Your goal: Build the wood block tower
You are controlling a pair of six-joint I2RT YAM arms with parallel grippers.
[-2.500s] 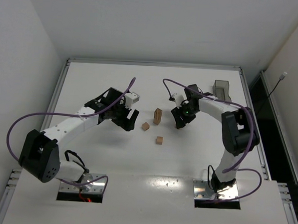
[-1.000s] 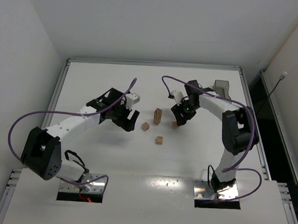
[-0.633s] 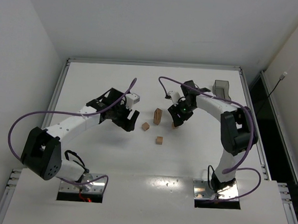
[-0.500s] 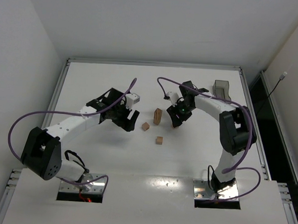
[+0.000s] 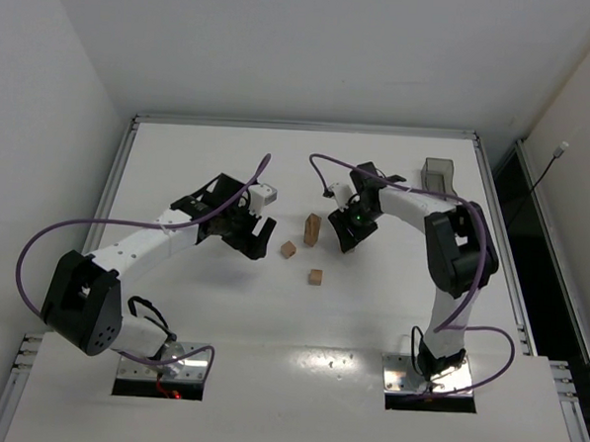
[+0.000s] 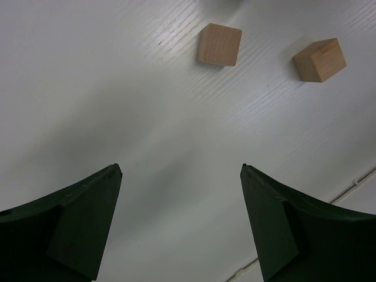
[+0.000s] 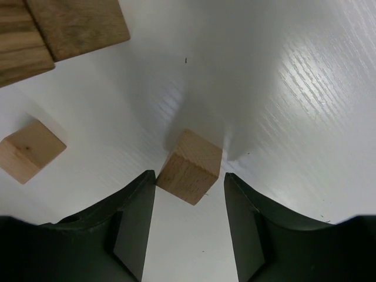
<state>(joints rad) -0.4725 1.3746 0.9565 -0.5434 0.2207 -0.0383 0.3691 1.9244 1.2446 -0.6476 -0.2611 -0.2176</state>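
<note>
One cube (image 7: 191,166) about to be pinched by the right pincer (image 7: 188,174) near the tower (image 5: 312,229)
It should be squared over the tower's top before release; the left pincer (image 6: 179,171) is held spread above two loose cubes (image 6: 220,44) on the tabletop (image 6: 117,88).

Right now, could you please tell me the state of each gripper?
Left gripper: open, holding nothing.
Right gripper: closing on a wood block.
</note>
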